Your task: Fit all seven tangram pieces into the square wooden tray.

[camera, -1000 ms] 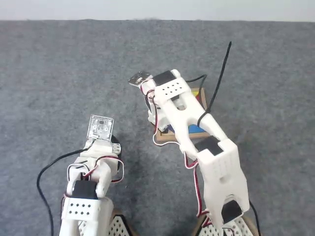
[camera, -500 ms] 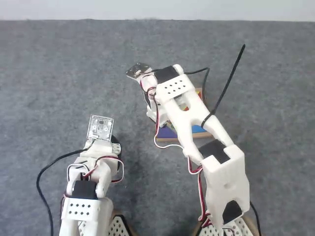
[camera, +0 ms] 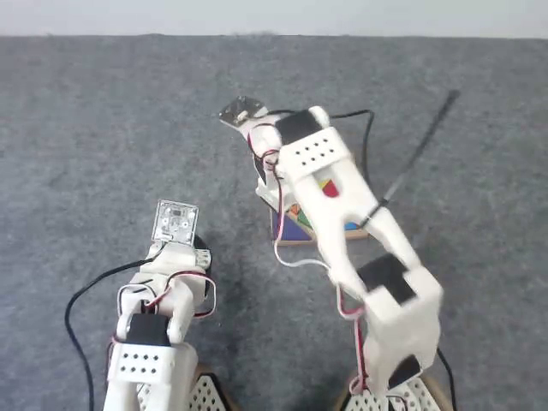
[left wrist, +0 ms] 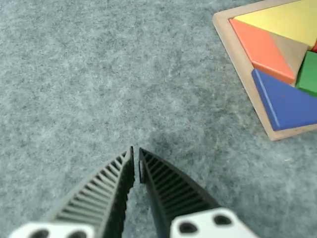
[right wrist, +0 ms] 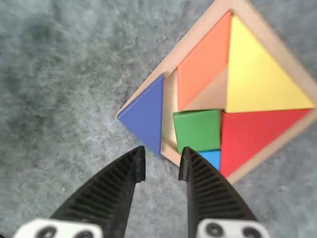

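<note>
We note open carpet (camera: 103,111) all round the tray (right wrist: 182,49), which lies under the right arm. Right gripper (right wrist: 162,154) parted, empty, above blue triangle (right wrist: 146,116) at tray's corner. Left gripper (left wrist: 134,152) pinched together, well apart.

Grey felt-like table (camera: 103,103); square wooden tray (left wrist: 245,74) lies flat on it, near centre

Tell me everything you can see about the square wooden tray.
The square wooden tray is pale wood with a low raised rim, lying flat on the grey carpet. It holds a yellow triangle, an orange piece, a red triangle, a green square, a light blue piece and a dark blue triangle at one corner; bare wood shows between some. The right gripper is by that corner, fingers open, no contact visible.
</note>
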Controlling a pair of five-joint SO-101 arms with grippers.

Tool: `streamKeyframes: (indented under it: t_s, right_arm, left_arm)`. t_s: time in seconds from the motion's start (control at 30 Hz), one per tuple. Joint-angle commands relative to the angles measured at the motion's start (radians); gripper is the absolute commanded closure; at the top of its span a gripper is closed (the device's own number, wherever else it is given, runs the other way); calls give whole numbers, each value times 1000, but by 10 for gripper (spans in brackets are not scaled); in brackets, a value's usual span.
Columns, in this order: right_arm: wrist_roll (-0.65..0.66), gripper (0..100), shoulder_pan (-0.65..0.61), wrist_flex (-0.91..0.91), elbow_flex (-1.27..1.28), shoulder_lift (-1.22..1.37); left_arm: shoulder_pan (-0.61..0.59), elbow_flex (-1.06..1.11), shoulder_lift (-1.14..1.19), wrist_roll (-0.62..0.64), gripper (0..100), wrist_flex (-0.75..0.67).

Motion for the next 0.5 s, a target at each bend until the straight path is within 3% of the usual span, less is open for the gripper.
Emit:
streamKeyframes:
  t_s: [0.0, 0.27, 0.47]
  right_arm:
    - [-9, 870, 4, -81, 147, -278]
    - [-8, 868, 84, -526, 764, -530]
    - [-14, 869, 62, -582, 812, -575]
  left_arm:
    - [-5, -8, -12, 8, 985, 2]
    - [-5, -8, -12, 8, 985, 2]
    - [-5, -8, -12, 8, 985, 2]
